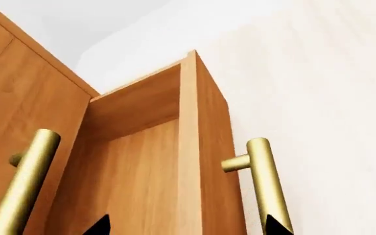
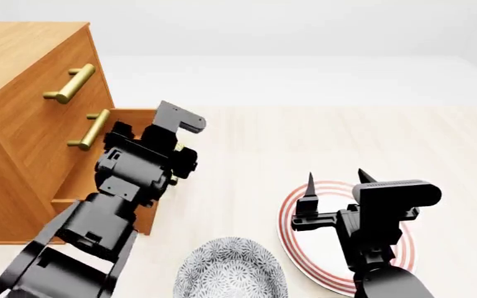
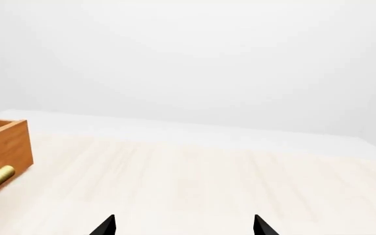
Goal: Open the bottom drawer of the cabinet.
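Observation:
The cabinet [image 2: 23, 62] stands at the left of the head view, with its top and middle drawers shut. The bottom drawer [image 2: 131, 118] is pulled out toward the table's middle, and my left arm covers most of it. In the left wrist view the drawer's front panel [image 1: 189, 147] shows edge-on with its brass handle [image 1: 266, 181]. My left gripper [image 1: 188, 226] is open: one fingertip is on the inner side of the panel, the other in front of the handle. My right gripper [image 2: 335, 186] is open and empty above the plate; it also shows in the right wrist view [image 3: 183, 226].
A white plate with red rings [image 2: 288, 217] lies under my right gripper. A grey patterned bowl [image 2: 230, 270] sits at the front edge. The middle drawer's handle [image 1: 28, 181] is close beside my left gripper. The drawer's corner [image 3: 5, 142] shows in the right wrist view.

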Robot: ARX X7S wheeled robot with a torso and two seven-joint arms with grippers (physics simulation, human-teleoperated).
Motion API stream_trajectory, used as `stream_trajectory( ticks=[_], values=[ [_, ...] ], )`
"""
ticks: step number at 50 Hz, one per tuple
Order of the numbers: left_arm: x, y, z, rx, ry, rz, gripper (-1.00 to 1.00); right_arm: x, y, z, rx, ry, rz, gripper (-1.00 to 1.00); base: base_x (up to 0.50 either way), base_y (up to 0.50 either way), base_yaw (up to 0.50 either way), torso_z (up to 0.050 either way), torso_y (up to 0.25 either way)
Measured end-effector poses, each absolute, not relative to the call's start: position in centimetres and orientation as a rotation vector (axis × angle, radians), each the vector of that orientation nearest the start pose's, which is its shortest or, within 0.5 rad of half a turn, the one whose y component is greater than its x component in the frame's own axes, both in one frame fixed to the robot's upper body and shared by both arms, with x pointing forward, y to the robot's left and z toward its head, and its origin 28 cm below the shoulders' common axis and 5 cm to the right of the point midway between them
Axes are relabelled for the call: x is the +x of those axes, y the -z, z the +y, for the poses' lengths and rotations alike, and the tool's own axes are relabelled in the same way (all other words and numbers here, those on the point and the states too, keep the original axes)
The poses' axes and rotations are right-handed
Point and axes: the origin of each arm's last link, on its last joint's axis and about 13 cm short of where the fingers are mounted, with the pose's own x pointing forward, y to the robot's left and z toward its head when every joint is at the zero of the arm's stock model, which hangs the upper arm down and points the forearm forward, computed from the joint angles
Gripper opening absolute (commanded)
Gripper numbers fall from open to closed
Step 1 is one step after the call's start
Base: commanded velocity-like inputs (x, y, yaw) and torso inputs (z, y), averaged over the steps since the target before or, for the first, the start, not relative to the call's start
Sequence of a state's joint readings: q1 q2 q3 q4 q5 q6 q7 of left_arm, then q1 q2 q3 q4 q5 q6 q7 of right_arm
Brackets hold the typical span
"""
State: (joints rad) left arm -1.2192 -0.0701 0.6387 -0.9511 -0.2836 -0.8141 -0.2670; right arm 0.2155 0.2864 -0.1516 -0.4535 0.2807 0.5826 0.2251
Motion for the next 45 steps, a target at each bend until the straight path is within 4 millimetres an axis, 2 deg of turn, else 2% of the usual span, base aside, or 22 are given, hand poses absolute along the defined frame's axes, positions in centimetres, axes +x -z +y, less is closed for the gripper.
stream_trajectory(
  ticks=[23,45],
  values=[
    [40.1,-17.3,21.1,0.077,-0.043,0.791,1.00,23.4,-11.5,-11.3,-0.076,-0.033,-0.038,1.00,0.00,0.00,0.00,0.000,0.000],
    [39.7,-17.0,21.7,-0.042,-0.012,0.875,1.00,23.5,-11.4,-11.2,-0.076,-0.034,-0.035,1.00,0.00,0.00,0.00,0.000,0.000]
  ],
)
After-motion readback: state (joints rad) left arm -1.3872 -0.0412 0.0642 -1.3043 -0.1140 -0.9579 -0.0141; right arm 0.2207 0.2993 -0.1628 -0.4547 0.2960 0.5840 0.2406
